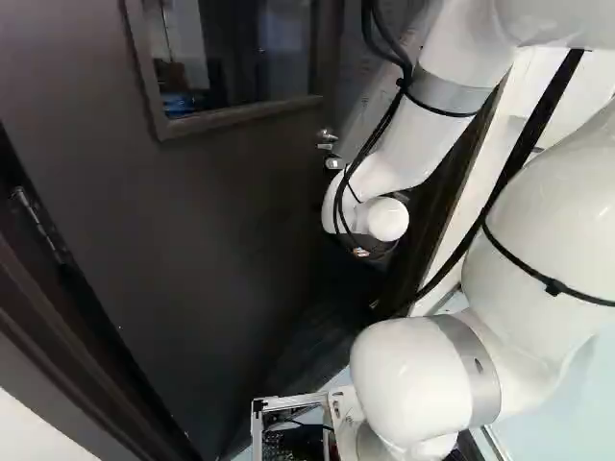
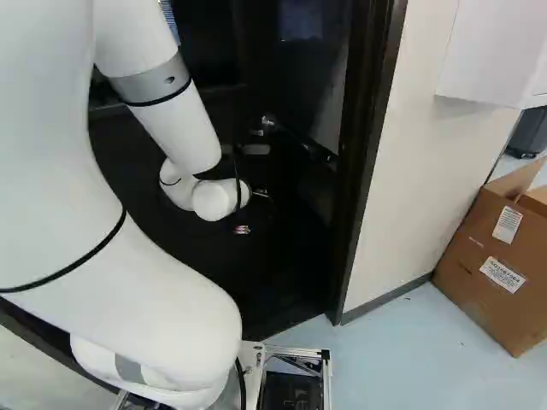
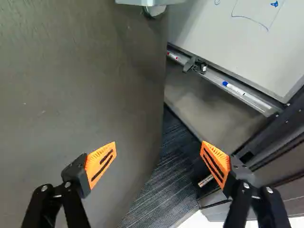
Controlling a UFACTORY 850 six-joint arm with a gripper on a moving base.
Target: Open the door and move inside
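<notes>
Dim door (image 1: 192,250) at 9 o'clock in the left base view; bright wall (image 2: 414,188) at 3 in the right. Wrist view: soft shading, door edge bowed.

Cardboard box (image 2: 479,282), near 4 o'clock in the right base view: two white printed labels. Upper label (image 2: 507,224): close-set dark lines, unreadable. Lower label (image 2: 502,274), at 6 o'clock from the first: one row of bolder characters above finer print, too small to read surely. Whiteboard (image 3: 237,38), wrist view: blue pen strokes, no legible word.
</notes>
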